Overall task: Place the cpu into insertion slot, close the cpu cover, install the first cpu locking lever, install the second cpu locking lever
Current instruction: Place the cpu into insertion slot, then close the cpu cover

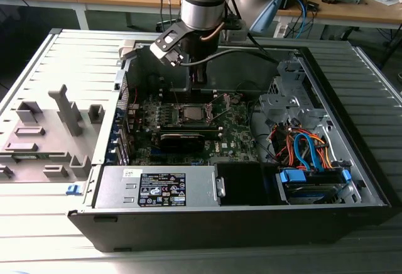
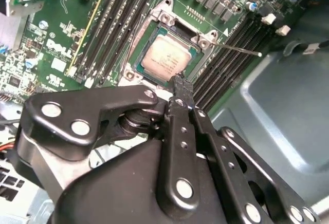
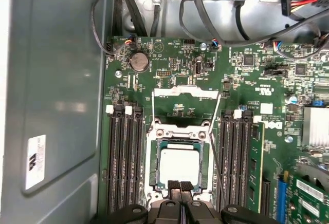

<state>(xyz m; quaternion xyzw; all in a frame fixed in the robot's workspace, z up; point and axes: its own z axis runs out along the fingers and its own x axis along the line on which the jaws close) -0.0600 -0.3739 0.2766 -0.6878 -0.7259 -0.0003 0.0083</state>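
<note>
The gripper (image 3: 180,185) hangs over one edge of the insertion slot (image 3: 205,165), jaws pinched together on nothing. The cpu (image 3: 179,165) sits inside the slot, the cpu cover (image 3: 149,157) swung open away from it. One locking lever (image 2: 234,48) sticks out beside the slot.

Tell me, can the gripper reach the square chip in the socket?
Probably yes. The gripper hangs at the edge of the insertion slot, right beside the cpu, and nothing seems to sit between them.

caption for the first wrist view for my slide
Hand poised at the edge of the insertion slot, cpu seated inside.
</note>
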